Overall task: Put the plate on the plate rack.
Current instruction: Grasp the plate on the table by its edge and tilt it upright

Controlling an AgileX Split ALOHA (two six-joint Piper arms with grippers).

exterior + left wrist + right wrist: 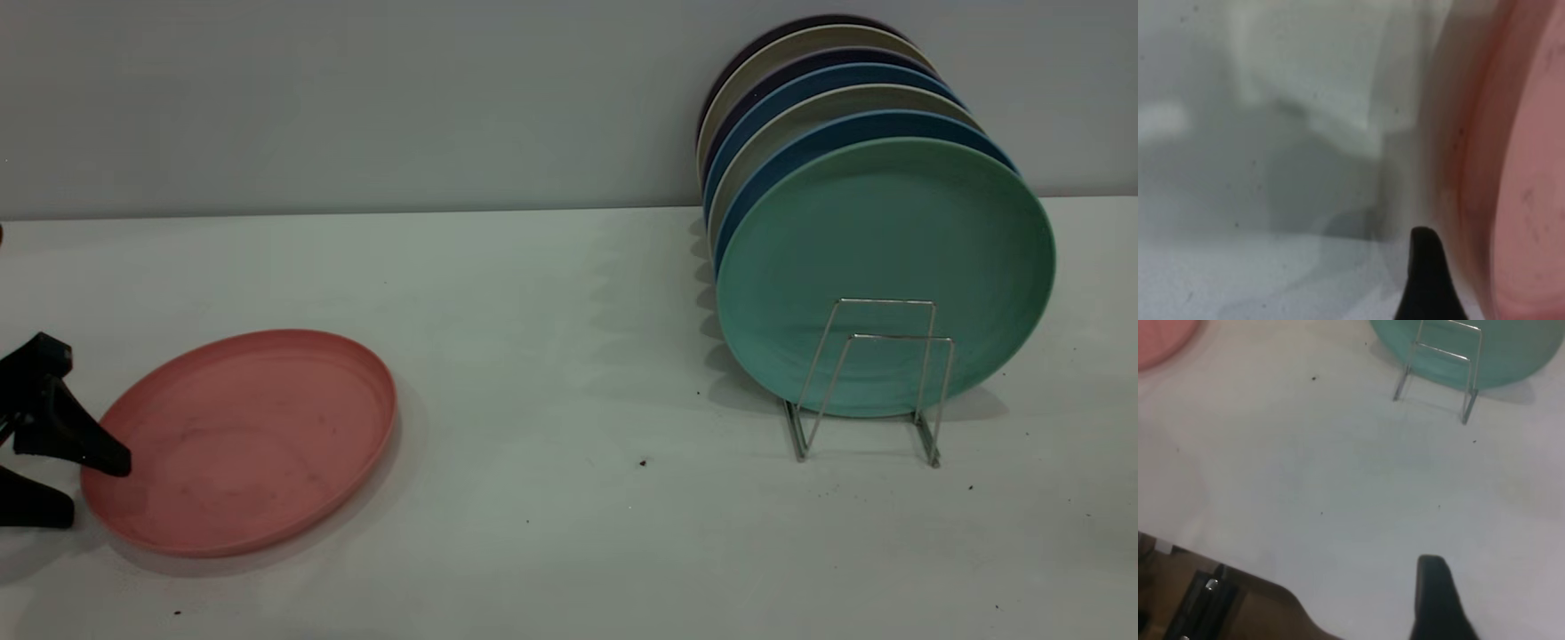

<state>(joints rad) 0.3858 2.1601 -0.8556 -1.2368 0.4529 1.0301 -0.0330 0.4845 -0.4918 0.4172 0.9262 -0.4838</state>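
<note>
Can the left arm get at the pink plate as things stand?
Probably yes. The left gripper is open at the pink plate's near-left rim, one finger over the edge, one beside it on the table. Nothing lies between them.

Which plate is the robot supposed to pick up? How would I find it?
Look at the white table, on the side away from the silver wire plate rack full of standing plates. Beside the left gripper lies the round salmon-pink plate. It is the only pink one, and the only one lying flat.
</note>
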